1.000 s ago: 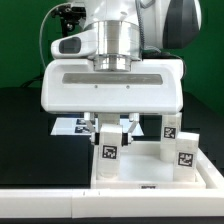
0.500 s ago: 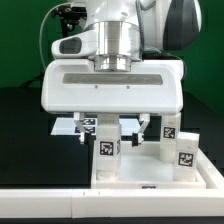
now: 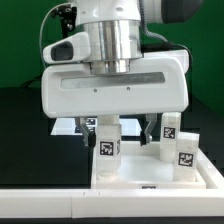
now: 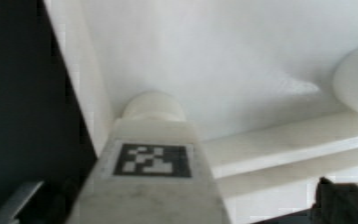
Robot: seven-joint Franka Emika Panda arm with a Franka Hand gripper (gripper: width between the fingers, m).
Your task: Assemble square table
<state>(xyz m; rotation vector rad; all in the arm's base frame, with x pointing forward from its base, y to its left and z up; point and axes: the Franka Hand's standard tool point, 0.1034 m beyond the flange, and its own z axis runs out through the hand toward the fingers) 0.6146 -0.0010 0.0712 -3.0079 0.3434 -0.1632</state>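
Black bench; both cams show leg (image 4: 149, 150) seated in socket (image 4: 153, 106)

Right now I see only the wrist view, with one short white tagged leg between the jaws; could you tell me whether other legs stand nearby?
Observer: Yes, two more short white tagged legs, a rear leg and a front leg, stand upright to the exterior view's right of the leg under the gripper.
Operator: Are they on the top?
Observer: They appear to stand inside the raised rim of the white plastic square top.
Operator: Is anything beyond it?
Observer: The flat white marker board lies on the black table, toward the exterior view's left.
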